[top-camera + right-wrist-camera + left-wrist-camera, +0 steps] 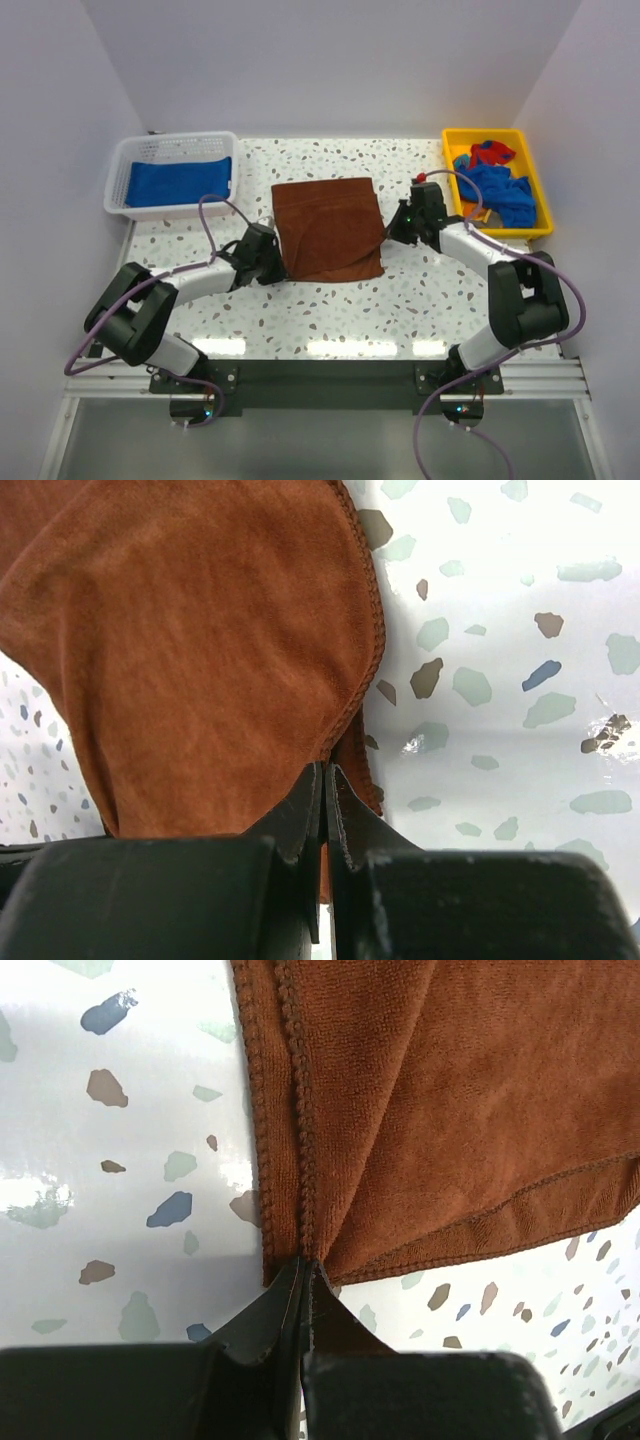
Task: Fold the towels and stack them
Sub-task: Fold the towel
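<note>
A rust-brown towel (328,228) lies folded double in the middle of the speckled table. My left gripper (272,256) is shut on the towel's near left corner (300,1250), with only the upper layer pinched between its fingertips. My right gripper (396,226) is shut on the right edge of the same towel (200,650), and the cloth bulges up from its fingertips. A folded blue towel (180,183) rests in the white basket (172,147). Crumpled blue towels (498,190) and a red one with blue patches (490,152) lie in the yellow tray (533,160).
The basket stands at the back left and the tray at the back right of the table (350,320). White walls close in the left, right and back sides. Both arms' cables loop beside their bases.
</note>
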`<state>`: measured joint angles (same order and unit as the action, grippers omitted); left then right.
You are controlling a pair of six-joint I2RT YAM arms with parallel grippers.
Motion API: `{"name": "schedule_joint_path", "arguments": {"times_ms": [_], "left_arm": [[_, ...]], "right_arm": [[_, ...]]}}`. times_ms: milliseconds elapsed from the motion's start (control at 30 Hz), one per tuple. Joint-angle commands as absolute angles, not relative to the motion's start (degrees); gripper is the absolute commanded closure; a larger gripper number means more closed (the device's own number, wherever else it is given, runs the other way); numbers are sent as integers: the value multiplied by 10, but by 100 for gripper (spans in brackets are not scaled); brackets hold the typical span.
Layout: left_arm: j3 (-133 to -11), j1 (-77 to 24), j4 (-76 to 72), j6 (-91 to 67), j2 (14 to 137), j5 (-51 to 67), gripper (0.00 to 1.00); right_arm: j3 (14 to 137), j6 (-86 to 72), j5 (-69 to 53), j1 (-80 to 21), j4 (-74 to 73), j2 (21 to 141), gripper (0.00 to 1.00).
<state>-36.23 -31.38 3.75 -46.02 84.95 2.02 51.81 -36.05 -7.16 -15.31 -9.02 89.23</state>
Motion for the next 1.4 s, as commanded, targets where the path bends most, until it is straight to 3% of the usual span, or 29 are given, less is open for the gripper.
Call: {"name": "schedule_joint_path", "arguments": {"times_ms": [0,333,700,900,1033,1233,1367], "left_arm": [[-355,-319,29,-464,864,2,100],[-385,-319,173,-468,829,-111,100],[-432,-318,210,-458,804,-83,98],[-578,-301,257,-408,823,-94,96],[-735,-228,269,-360,890,-74,96],[-1000,-165,299,-279,1021,-63,96],[-1072,-152,286,-252,1056,-36,96]], "right_arm": [[510,-364,-72,-152,-62,901,100],[512,-349,-35,-153,-85,901,100],[552,-344,-39,-152,-117,899,100],[645,-339,-41,-152,-179,905,100],[779,-338,-26,-152,-202,948,100],[959,-338,-1,-152,-164,1025,100],[994,-341,4,-152,-120,1041,100]]}}
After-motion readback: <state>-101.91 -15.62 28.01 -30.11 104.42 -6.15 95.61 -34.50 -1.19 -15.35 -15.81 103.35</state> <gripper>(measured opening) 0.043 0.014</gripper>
